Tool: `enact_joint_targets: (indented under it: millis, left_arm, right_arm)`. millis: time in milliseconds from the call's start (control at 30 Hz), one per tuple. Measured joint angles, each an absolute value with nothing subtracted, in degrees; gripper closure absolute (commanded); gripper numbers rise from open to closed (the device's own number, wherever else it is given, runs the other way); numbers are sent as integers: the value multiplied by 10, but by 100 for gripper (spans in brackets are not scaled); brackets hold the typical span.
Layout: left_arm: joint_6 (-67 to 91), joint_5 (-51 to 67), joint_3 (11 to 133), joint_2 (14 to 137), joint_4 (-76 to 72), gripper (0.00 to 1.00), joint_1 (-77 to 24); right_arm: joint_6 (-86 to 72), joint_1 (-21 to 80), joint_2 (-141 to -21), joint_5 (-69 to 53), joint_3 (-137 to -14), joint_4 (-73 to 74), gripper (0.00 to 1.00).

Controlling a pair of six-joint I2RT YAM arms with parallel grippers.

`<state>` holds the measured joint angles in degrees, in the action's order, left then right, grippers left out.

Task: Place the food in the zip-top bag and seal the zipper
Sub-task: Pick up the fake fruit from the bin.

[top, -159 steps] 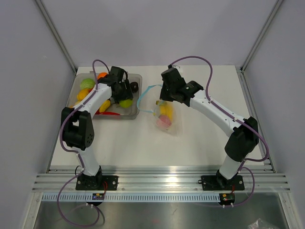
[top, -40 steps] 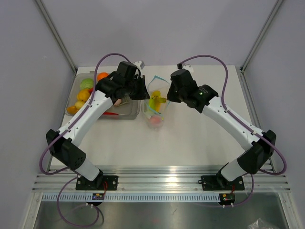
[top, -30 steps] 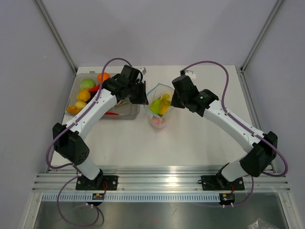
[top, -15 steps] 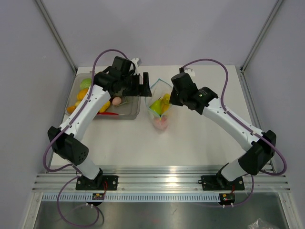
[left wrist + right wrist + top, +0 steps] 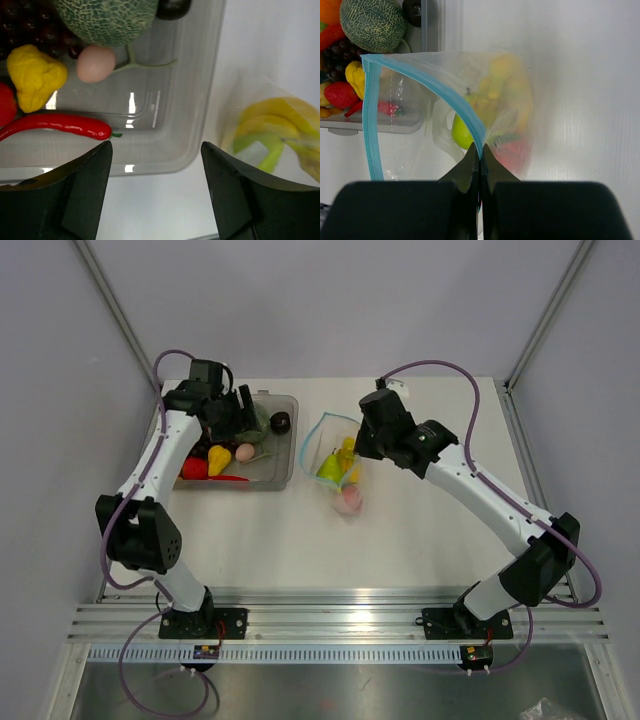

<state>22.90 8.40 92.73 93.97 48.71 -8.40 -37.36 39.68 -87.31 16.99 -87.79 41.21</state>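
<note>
The clear zip-top bag [image 5: 338, 472] hangs in the middle of the table with its mouth open. It holds a yellow banana bunch [image 5: 506, 87], a light green fruit [image 5: 462, 133] and a red-pink piece [image 5: 516, 151]. My right gripper [image 5: 480, 153] is shut on the blue-teal zipper [image 5: 422, 76] at the bag's right edge; it also shows in the top view [image 5: 360, 452]. My left gripper [image 5: 156, 148] is open and empty, above the melon in the tray. From above, the left gripper [image 5: 238, 422] is left of the bag.
The rigid clear tray [image 5: 199, 131] holds a netted melon [image 5: 102, 12], dark grapes, a dark plum, a pink egg-shaped piece [image 5: 95, 63], a yellow piece [image 5: 35, 75] and a red chili [image 5: 55, 125]. Frame posts stand at the table's back corners.
My left arm has swung left, away from the bag's mouth, to over the tray, with its gripper open. My right gripper has kept its hold on the bag's edge.
</note>
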Motion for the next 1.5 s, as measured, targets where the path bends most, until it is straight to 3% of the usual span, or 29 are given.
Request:
enact_joint_targets:
  millis: [367,633,1000,1367,1500]
  left_arm:
    - [218,-56,883,1090,415,31,-88]
    - [185,-92,883,1136,370,22,-89]
    - [146,-92,884,1169,324,28,-89]
    - [151,-78,881,1187,311,59,-89]
    - [151,-75,872,1181,304,61,-89]
  right_arm:
    - [-370,397,-894,168,-879,401,100]
    - [-358,397,-921,168,-895,401,100]
    - [-353,397,-940,168,-898,401,100]
    - [-348,397,-940,168,-905,402,100]
    - [-348,397,-940,168,-905,402,100]
